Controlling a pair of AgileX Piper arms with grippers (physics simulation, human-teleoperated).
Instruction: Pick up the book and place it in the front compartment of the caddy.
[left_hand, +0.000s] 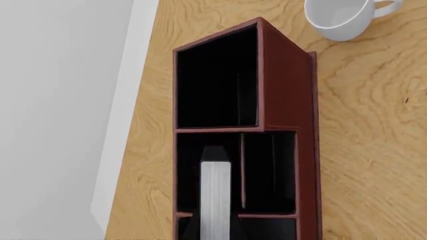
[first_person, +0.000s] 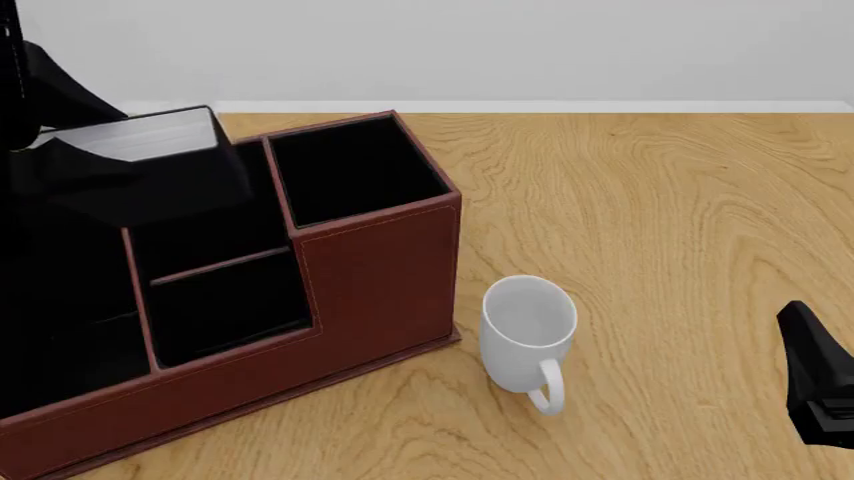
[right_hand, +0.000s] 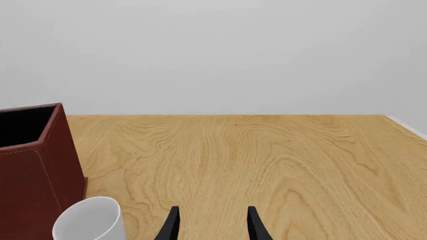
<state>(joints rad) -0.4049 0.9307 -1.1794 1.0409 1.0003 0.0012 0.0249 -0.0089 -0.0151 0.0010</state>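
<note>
The wooden table (first_person: 667, 200) carries the caddy (first_person: 374, 270), a reddish-brown organiser with black-lined cells, at the front view's left. The left arm (first_person: 40, 90) reaches in above the caddy's far left part. Its left gripper (first_person: 100, 170) is clenched on the book (first_person: 154, 135), whose pale page edge faces up and which is held tilted above the cells. In the left wrist view the book's grey page edge (left_hand: 215, 197) sits over the front compartment (left_hand: 207, 172), a narrow cell beside a low reddish divider; how deep the book reaches cannot be told. The white mug (first_person: 527, 335) stands on the table just beside the caddy's near right corner, handle toward the camera. The right gripper (right_hand: 212, 225) hovers low over bare table with its fingers parted, holding nothing, well apart from the caddy.
</note>
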